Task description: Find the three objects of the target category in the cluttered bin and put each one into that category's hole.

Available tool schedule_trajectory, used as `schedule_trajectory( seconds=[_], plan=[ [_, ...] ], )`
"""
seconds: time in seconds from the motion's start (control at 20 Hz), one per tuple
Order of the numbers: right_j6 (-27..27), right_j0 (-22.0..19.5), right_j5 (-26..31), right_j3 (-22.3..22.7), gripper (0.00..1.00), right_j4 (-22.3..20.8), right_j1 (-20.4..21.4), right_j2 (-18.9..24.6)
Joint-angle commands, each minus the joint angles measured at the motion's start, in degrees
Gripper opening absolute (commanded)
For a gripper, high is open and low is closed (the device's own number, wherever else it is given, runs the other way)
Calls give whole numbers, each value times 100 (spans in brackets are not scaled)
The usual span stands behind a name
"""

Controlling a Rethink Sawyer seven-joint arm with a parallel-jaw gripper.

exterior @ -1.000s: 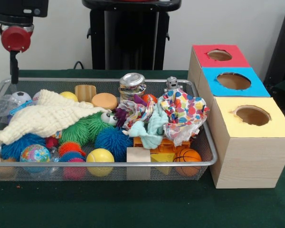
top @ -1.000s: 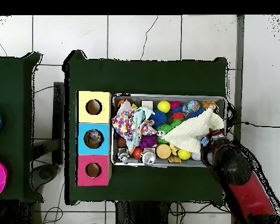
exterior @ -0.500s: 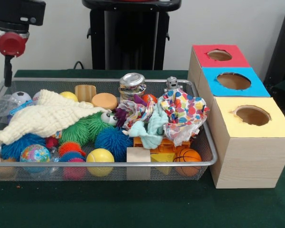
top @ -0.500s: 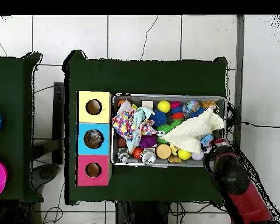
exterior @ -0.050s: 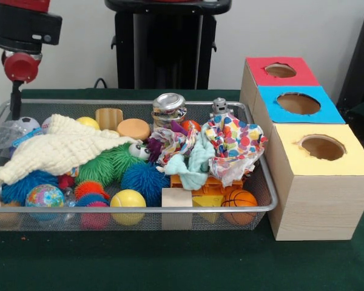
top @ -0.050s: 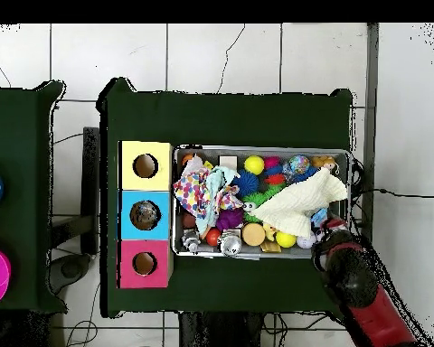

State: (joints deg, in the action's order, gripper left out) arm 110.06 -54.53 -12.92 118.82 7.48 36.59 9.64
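At the far left corner of the bin (exterior @ -0.050s: 264,209), in the front view, the jaws (exterior @ -0.050s: 15,100) are hanging over the rim, nothing visibly in them; how far open they are cannot be told. A cream cloth (exterior @ -0.050s: 60,148) is lying left, a dotted cloth (exterior @ -0.050s: 239,145) right, balls (exterior @ -0.050s: 128,205) near. Red, blue and yellow boxes (exterior @ -0.050s: 318,176) are standing right.

From overhead, the arm (top @ -0.050s: 361,289) is reaching the bin's (top @ -0.050s: 261,149) corner beside the cream cloth (top @ -0.050s: 302,203).

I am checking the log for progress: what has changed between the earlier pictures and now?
Only the arm moved: the gripper came down at the bin's corner near the soccer ball. It took hold of nothing. The cream cloth, toys and three boxes stayed put.
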Motion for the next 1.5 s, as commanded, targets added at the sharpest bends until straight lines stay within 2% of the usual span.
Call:
schedule_trajectory(
  seconds=[0.05, 0.15, 0.35, 0.6, 0.9, 1.5],
  plan=[
    [1544, -83, -406, 174, 100, -289, -340, 848],
    [1522, -148, -441, 151, 100, -339, -381, 923],
    [1494, -416, -706, 87, 100, -720, -480, 1248],
    [1301, -407, -423, -132, 100, -688, -425, 1374],
    [1128, -712, -497, -348, 100, -1042, -659, 1611],
    [818, -1186, -52, -490, 100, -1320, -787, 1883]
  ],
)
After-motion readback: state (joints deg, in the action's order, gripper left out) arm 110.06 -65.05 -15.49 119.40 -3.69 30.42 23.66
